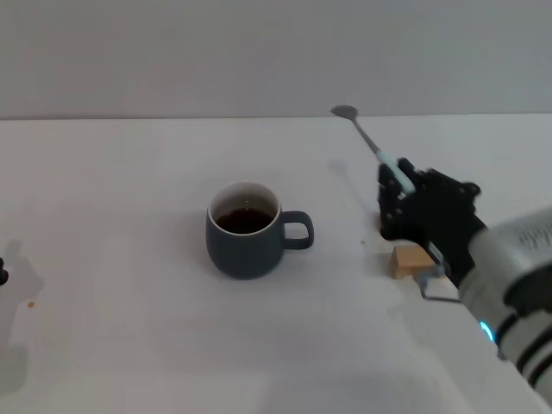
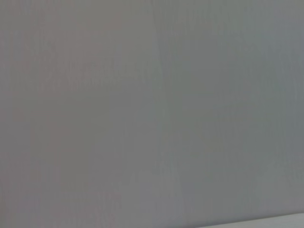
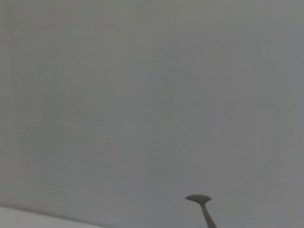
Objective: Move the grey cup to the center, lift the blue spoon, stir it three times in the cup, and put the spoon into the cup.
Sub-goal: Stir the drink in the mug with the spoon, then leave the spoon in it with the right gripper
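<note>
- Rounded slate-grey mug (image 1: 246, 229) of dark liquid sitting centre frame on the white desk (image 1: 129, 345).
- Right hand (image 1: 398, 191), centre-right, gripping the slim pale-blue-handled metal spoon (image 1: 373, 147), bowl pointing upward.
- Lifting step underway; next, tipping the bowl down over the mug.
- Left hand not showing.

the grey cup (image 1: 246, 229) stands near the middle of the frame on the white table (image 1: 121, 198), dark liquid inside, handle pointing right. at right, the right gripper (image 1: 402, 191) clamps the blue spoon (image 1: 369, 142) by its pale handle, bowl raised toward the upper frame. a small wooden block (image 1: 409, 260) lies just below the gripper.
</note>
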Controlling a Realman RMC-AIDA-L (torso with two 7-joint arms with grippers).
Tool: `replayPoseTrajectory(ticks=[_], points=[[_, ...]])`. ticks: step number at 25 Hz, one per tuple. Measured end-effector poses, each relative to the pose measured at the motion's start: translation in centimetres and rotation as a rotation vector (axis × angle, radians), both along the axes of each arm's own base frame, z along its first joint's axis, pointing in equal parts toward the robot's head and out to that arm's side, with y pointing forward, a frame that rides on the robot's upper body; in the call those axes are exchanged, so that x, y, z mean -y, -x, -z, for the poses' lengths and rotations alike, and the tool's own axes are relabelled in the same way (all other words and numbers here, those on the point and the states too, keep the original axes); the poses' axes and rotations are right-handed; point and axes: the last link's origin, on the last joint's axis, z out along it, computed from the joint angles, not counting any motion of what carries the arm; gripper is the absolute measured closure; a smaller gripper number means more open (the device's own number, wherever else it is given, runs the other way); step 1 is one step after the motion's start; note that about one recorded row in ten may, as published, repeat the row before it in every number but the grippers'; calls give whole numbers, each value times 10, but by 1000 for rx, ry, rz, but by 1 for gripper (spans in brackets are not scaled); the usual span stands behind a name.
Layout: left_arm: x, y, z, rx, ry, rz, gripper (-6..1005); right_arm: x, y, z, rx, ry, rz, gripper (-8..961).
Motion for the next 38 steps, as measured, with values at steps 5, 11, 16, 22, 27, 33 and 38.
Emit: replayPoseTrajectory(ticks=[5,11,16,22,27,33,38], points=[[0,1,-1,-3,-2,-3,1000,-7,30,-10,-20,89,-51,790],[-1,2,-2,-9,-2,-4,1001,-9,54,-19,-51,166,-155,790],[-1,1,-2,-10,1,-1,1001,-15,57,-7,74,63,-191,790],[0,0,-1,-5,2,2,1001,-22,62,1,237,-154,-246,790],[2,0,0,2,0,1,1001,-17,72,9,279,-265,-351,790],[5,0,-1,3,-13,8,1000,-5,78,14,113,-381,-601,790],[8,1,-2,6,-18,6,1000,5,76,8,-2,-396,-751,790]])
